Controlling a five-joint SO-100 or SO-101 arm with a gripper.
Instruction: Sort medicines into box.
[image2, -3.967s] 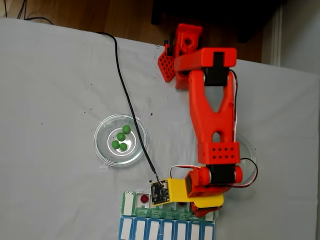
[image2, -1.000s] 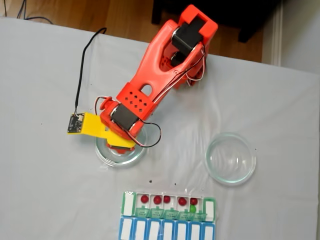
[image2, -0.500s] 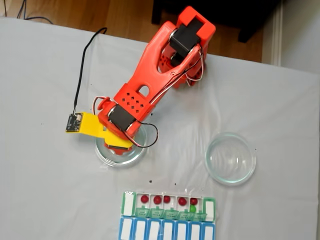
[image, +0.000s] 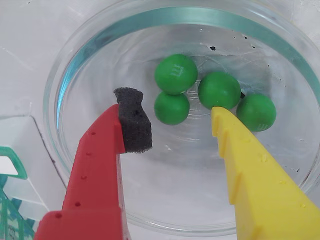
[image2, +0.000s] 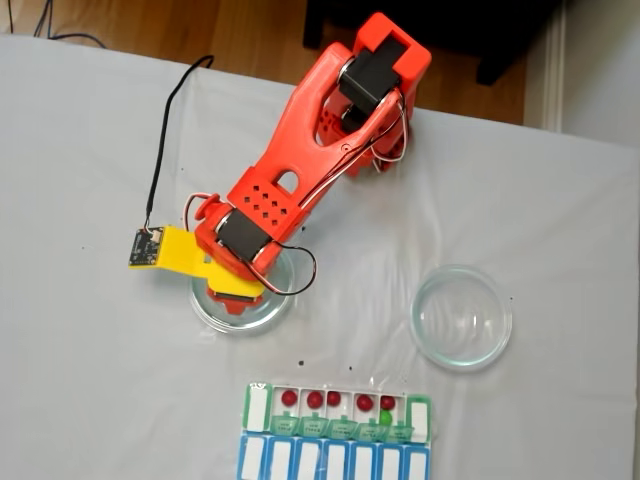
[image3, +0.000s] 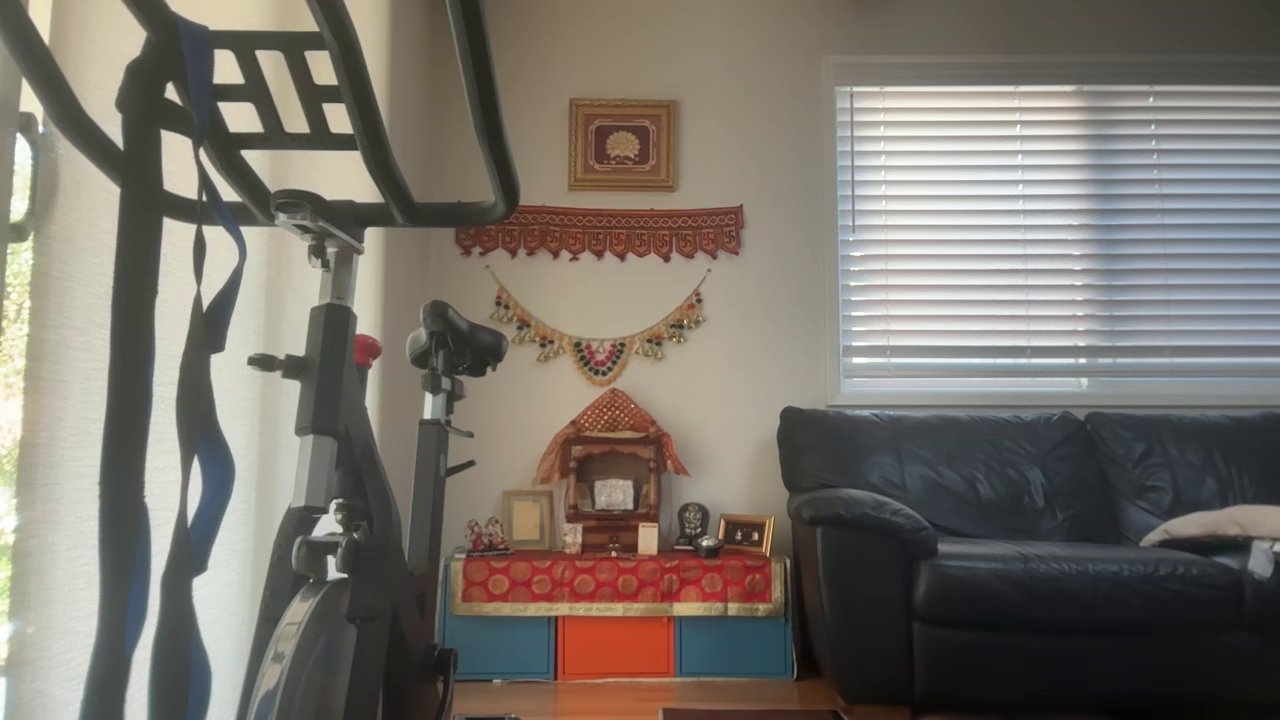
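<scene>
Medicines (image: 175, 74) between open end effector (image: 175, 119) fingers

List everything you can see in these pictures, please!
green balls: four, bright green, in the left glass dish
green ball: one, in the green-lidded box
red balls: five, dark red, along the box's open compartments
empty glass dish: one, clear, right in the fixed view
blue-lidded row: one, below the box
tablecloth: one, white
cable: one, black, to the wrist camera
sofa: one, black, in the other view
exercise bike: one, black, same view
arm: one, orange-red
gripper: one, red and yellow fingers, open over the green balls
</scene>
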